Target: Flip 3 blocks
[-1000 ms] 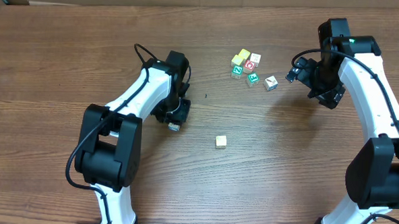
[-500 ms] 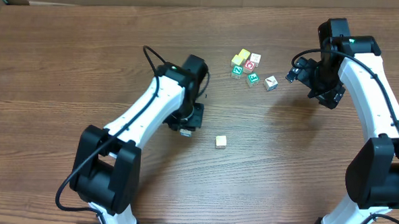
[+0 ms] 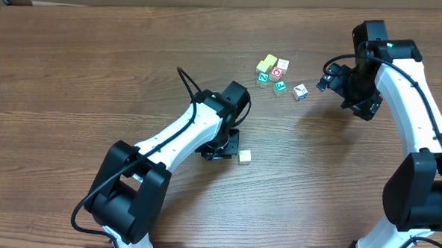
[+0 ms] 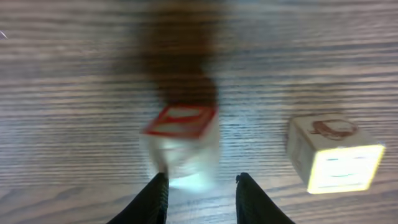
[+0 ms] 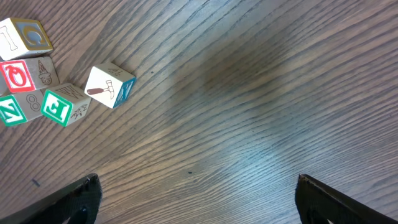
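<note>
Left arm reaches in over mid-table [image 3: 66, 80]. Left gripper [image 4: 200, 186] is low over the wood, jaws a narrow gap apart, nothing clamped between them.
- Red-topped cube [image 4: 183, 142] sits just ahead of the fingertips, slightly left of the gap. It is badly blurred in the wrist view. The left tip overlaps its lower corner, but I cannot tell whether they touch. From overhead the arm hides this cube entirely.
- Tan cube [image 4: 333, 157] lies just right of that gripper, clear of the right finger and apart from the red-topped cube. It has a brown drawing on top that is too small to read, and its near face is washed out by glare.

Further right and toward the far edge is a cluster of cubes, well apart from the left gripper.
- Green Z cube [image 5: 11, 111] is cut off by the right wrist view's left edge.
- Red O cube [image 5: 17, 74] is also cut off there.
- Green E cube [image 5: 64, 104] is tilted, at the cluster's near right corner.
- White cube with blue edges and a hammer picture [image 5: 109, 86] is just right of the E cube. They do not touch.

Right gripper [image 5: 198, 193] hangs to the right of the cluster with jaws spread wide, holding nothing. Only the finger ends show, at the frame's bottom corners. The hammer cube is the nearest block to it, still apart.
</note>
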Robot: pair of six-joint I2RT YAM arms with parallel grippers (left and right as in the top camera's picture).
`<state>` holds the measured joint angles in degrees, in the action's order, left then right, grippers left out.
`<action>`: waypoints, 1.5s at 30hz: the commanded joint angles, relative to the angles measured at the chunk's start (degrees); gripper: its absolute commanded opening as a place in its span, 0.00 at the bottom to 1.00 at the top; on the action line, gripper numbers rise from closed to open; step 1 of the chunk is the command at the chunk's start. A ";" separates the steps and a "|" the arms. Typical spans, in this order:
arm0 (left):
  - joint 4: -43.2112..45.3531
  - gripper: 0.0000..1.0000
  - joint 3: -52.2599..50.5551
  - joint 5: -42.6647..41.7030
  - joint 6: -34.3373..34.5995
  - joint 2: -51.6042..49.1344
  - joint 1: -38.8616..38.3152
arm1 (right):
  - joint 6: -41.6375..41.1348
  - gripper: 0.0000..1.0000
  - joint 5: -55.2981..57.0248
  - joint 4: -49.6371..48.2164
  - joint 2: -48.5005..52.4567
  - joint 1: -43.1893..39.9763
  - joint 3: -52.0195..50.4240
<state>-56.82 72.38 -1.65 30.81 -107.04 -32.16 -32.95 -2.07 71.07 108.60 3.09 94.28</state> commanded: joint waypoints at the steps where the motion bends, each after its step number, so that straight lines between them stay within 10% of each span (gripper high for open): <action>1: 0.31 0.29 -1.20 0.59 0.92 0.68 0.28 | 0.39 1.00 0.52 -0.26 -0.79 -0.17 0.28; 19: -1.84 0.34 7.02 -0.35 -10.71 0.90 3.30 | 0.39 1.00 0.52 -0.26 -0.79 -0.17 0.28; 29: 3.10 0.04 5.81 7.67 -10.67 -0.46 3.30 | 0.37 1.00 0.52 -0.26 -0.79 -0.17 0.28; 45: 6.93 0.04 1.49 7.41 -5.79 -1.51 2.29 | 0.39 1.00 0.52 -0.26 -0.79 -0.17 0.28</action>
<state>-50.81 76.16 5.41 22.35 -107.33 -29.26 -32.93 -2.09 71.07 108.60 3.09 94.28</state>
